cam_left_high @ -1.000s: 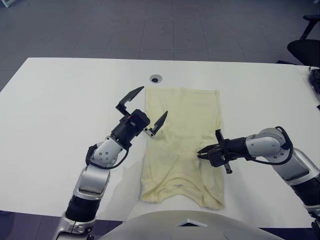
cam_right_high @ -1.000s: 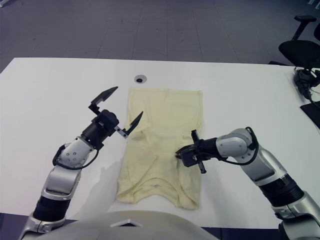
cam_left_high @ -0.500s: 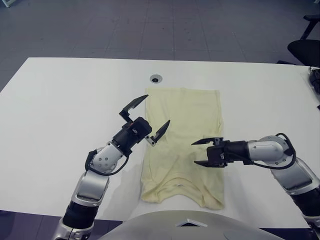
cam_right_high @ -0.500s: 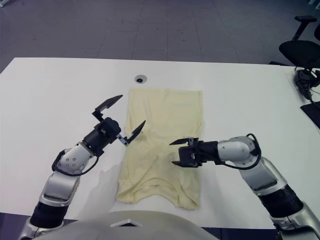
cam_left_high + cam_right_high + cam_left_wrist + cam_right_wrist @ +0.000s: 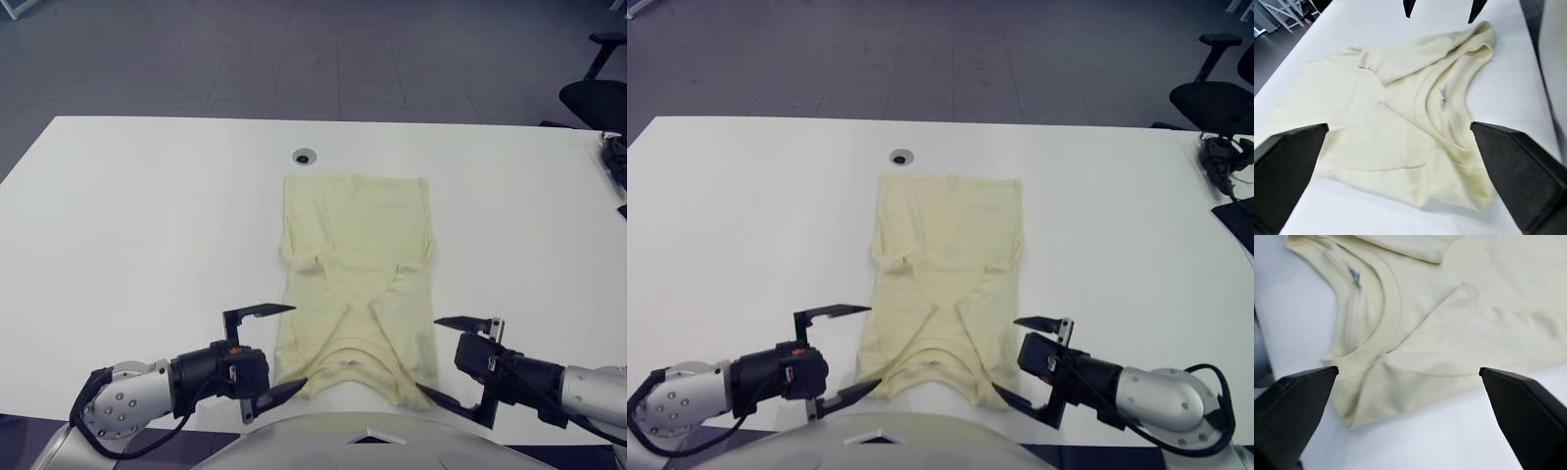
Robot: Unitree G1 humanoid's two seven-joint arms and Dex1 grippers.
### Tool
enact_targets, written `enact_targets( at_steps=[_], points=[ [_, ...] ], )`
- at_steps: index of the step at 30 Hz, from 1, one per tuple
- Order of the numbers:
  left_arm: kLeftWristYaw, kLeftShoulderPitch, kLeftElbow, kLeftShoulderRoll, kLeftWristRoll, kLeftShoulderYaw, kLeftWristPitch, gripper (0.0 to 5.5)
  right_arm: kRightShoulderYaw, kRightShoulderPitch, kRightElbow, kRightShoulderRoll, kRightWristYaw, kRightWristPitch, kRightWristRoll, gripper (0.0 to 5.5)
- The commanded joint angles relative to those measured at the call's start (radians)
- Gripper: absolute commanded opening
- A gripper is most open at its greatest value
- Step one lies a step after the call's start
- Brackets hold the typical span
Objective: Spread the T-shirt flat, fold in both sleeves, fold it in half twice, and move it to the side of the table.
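Both arms, left (image 5: 147, 384) and right (image 5: 588, 387), lie low, jaws wide open, flanking the T-shirt (image 5: 358, 264) at its collar end.

Broad stretches of white table (image 5: 147, 215) gave passage at the left and right of the frame, either side of the T-shirt (image 5: 358, 245). A round cable port (image 5: 305, 156) sat just above it; dark gear (image 5: 617, 162) crowded the right edge.

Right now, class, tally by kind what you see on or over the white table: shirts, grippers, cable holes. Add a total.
T-shirt: 1
Grippers: 2 (left gripper, right gripper, both open)
Cable hole: 1
Total: 4
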Motion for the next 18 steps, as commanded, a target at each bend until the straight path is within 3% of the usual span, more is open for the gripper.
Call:
enact_targets(
  at_steps=[1, 8, 18],
  points=[
    [-0.025, 0.051, -0.024, 0.051, 0.079, -0.034, -0.018, 5.4, 0.022, 0.051, -0.01, -0.078, -0.016, 0.021, 0.041, 5.36],
    [0.009, 0.079, -0.01, 0.029, 0.182, -0.101, -0.011, 5.4, 0.084, -0.03, -0.01, -0.183, -0.041, 0.108, 0.118, 5.36],
    [0.073, 0.027, 0.038, -0.011, 0.236, -0.16, -0.002, 5.4, 0.251, -0.134, 0.002, -0.228, -0.103, 0.167, 0.079, 3.62]
  ],
)
